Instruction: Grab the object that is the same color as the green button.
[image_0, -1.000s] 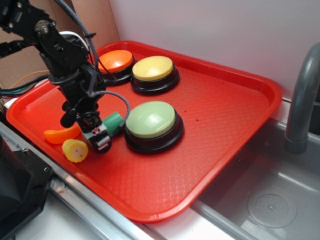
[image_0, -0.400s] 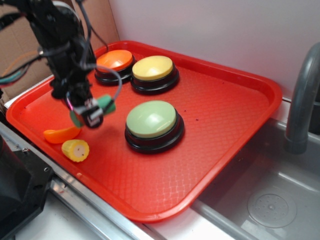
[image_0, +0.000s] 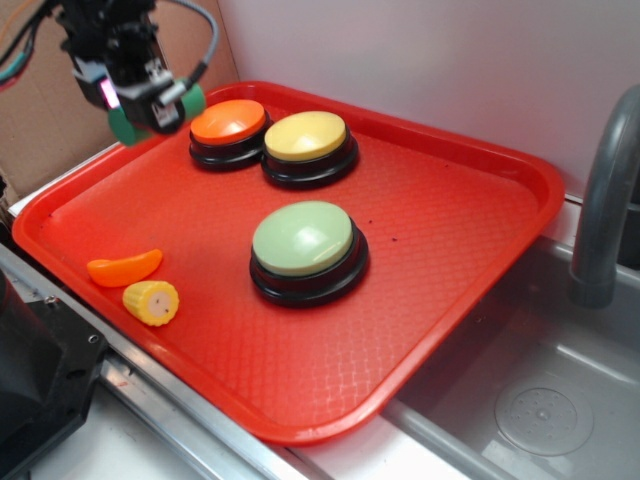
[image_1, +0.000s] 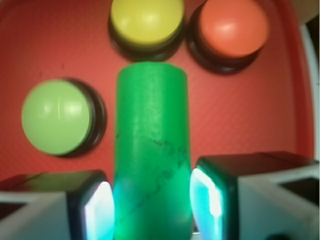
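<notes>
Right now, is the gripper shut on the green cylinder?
Yes, shut: the gripper clamps the green cylinder from both sides, held above the tray.

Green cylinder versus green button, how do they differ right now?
The cylinder is dark green and straight-sided; the button is pale green and domed. The cylinder is held in the pincer above the tray; the button sits on it. Both are green.

The claw (image_1: 152, 200) clamps the green cylinder (image_1: 151, 150) above the red tray (image_1: 250, 115), green button (image_1: 56, 116) at left
</notes>
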